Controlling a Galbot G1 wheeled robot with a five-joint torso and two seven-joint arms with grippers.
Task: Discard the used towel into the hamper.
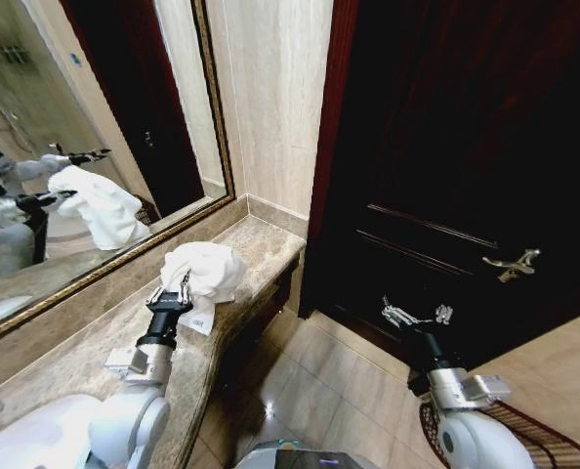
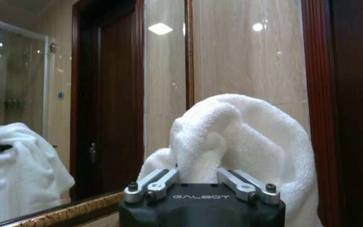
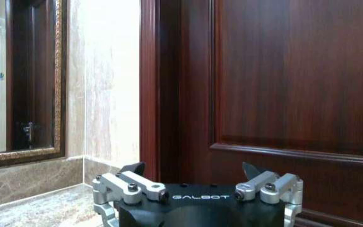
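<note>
Above the marble tabletop [image 1: 95,342] below the mirror is the white towel [image 1: 207,269], pinched in the closed left end effector [image 1: 173,290]; right end effector [image 1: 414,315] hangs open, empty.

Both arms are glossy white shells ending in black cylindrical wrists. The left gripper [image 1: 176,290] and right gripper [image 1: 414,315] share a black housing stamped "GALBOT" in pale letters, silver metal linkages pinned with dark round screws, and black-tipped fingers [image 3: 133,168]. Grey brackets clamp each forearm.
</note>
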